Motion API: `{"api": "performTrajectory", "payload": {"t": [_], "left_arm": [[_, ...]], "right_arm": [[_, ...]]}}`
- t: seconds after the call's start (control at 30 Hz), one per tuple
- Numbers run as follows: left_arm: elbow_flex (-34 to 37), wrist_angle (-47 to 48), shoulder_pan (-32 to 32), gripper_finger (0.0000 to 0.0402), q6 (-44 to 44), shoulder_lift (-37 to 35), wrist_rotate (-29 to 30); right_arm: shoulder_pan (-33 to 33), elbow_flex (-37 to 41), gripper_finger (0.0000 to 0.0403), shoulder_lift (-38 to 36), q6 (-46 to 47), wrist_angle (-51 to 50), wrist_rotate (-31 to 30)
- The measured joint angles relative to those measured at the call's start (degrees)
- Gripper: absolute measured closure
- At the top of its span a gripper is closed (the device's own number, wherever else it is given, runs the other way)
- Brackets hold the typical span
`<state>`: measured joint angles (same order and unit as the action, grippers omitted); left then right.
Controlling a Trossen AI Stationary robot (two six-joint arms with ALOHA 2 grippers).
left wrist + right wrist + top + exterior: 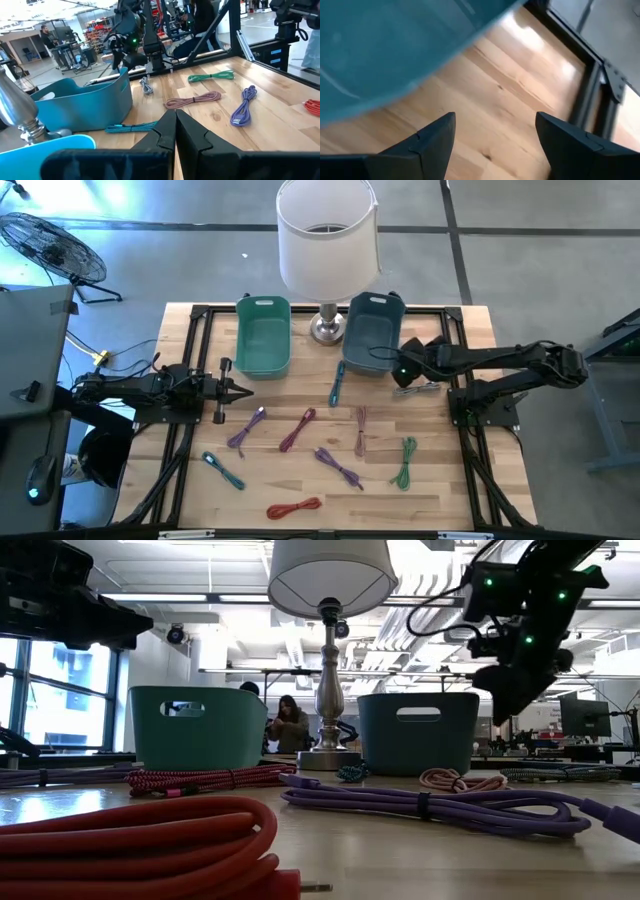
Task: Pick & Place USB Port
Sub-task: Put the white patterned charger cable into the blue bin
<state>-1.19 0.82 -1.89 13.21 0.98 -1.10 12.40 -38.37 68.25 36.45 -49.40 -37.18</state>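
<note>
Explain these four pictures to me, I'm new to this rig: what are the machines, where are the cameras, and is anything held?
Two dark robot arms work at a wooden table. One camera looks down from above, one looks level across the tabletop, and one sits on each wrist. Bundled cables lie scattered on the wood; two bins, green and blue, stand beside a lamp. The left tool waits shut at the table's left. The right tool hangs open by the blue bin, with a grey cable lying just below it. Neither holds anything.

I can't make out a single readable word, number, brand or sign from here, on the bins, the cables, the lamp or the arms (the shelves and screens in the room behind are too small and blurred to read).
</note>
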Motion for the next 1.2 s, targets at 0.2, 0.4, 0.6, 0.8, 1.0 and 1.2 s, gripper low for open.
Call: {"api": "performTrajectory", "payload": {"t": [0.2, 0.4, 0.6, 0.8, 1.0, 1.2], "left_arm": [[0.0, 0.0, 0.0, 0.0396, 0.0, -0.01, -0.01], [0.0, 0.02, 0.0, 0.0396, 0.24, -0.01, 0.02], [0.02, 0.02, 0.0, 0.0396, 0.35, -0.01, 0.09], [0.0, 0.03, 0.0, 0.0396, 0.46, -0.01, 0.13], [0.0, 0.04, 0.0, 0.0396, 0.46, -0.01, 0.15], [0.0, 0.04, -0.01, 0.0396, 0.46, -0.01, 0.15]], "right_arm": [[-0.14, 0.0, 0.0135, 0.0, 3.98, -10.09, 5.05], [-1.58, -0.14, 0.0135, -0.52, 1.56, -12.86, 12.46], [-3.09, -0.42, 0.0135, -0.52, -5.66, -12.91, 24.39], [-5.06, -0.42, 0.0135, -0.5, -13.37, -12.45, 28.44], [-6.11, -0.44, 0.0135, -0.17, -19.96, -10.58, 30.63], [-6.03, -0.44, 0.0135, 2.72, -20.04, -10.59, 30.55]]}}
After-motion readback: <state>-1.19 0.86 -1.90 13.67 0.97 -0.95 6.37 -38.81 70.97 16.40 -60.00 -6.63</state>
